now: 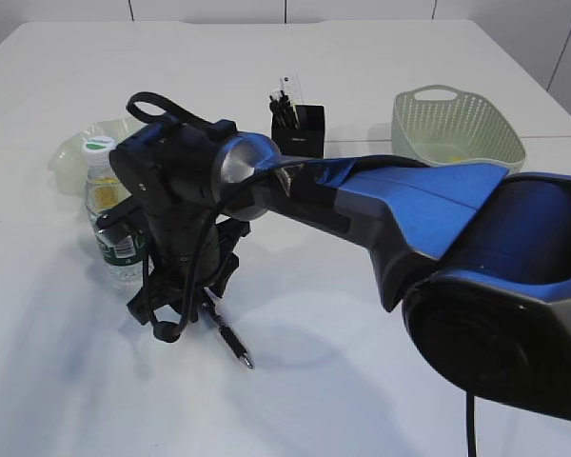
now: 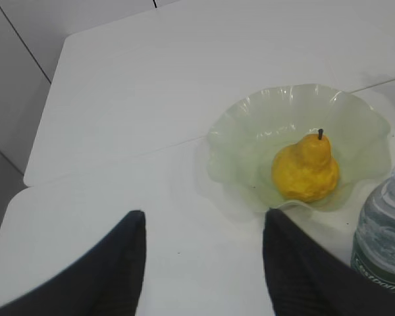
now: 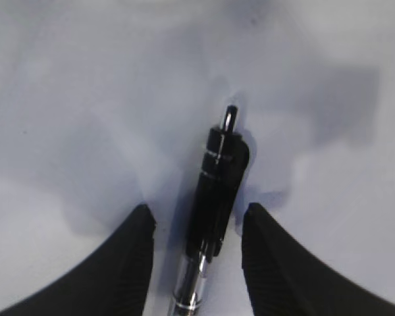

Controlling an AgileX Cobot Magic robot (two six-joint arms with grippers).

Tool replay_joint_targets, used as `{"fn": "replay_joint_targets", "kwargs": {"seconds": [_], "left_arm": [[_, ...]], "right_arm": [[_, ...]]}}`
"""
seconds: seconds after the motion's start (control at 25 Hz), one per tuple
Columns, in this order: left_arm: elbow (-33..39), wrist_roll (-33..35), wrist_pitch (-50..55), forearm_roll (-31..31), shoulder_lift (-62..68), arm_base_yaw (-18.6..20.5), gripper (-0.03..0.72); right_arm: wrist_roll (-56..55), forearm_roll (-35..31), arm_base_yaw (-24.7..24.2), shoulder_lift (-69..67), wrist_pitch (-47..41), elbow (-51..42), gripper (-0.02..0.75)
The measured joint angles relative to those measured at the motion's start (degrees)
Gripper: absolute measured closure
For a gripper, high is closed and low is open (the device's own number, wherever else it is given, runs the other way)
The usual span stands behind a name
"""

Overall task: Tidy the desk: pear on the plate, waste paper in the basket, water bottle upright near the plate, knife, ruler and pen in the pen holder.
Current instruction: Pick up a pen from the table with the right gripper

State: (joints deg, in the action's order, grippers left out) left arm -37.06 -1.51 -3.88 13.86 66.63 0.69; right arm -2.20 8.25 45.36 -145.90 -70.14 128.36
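The arm [image 1: 362, 205] hides most of the plate [image 1: 71, 157] and the bottle's [image 1: 109, 224] right side. The pen [image 3: 210, 217] is cut off at 6 o'clock.

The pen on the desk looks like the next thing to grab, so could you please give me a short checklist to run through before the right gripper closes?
1. Pen lies between the right gripper fingers: ok.
2. Right gripper open, not yet clamped on the pen: ok.
3. Fingers low enough on the desk to catch the pen: cannot tell.
4. Water bottle stands close beside the right arm; clearance when lifting: cannot tell.
5. Pen holder upright with room left for the pen: cannot tell, it already holds items.
6. Left gripper open, empty and away from the pen; pear already on the plate: ok.
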Motion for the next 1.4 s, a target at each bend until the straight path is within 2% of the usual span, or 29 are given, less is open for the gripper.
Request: {"fn": "replay_joint_targets", "kwargs": {"seconds": [0.64,0.88,1.4], "left_arm": [[0.0,0.0,0.11,-0.03,0.0,0.0,0.286],[0.0,0.0,0.24,-0.03,0.0,0.0,0.286],[0.0,0.0,0.6,-0.03,0.0,0.0,0.286]], "right_arm": [[0.0,-2.18,0.0,-0.16,0.0,0.03,0.404],[0.0,-4.48,0.0,-0.16,0.0,0.03,0.468],[0.89,-4.84,-0.05,-0.16,0.0,0.03,0.506]]}}
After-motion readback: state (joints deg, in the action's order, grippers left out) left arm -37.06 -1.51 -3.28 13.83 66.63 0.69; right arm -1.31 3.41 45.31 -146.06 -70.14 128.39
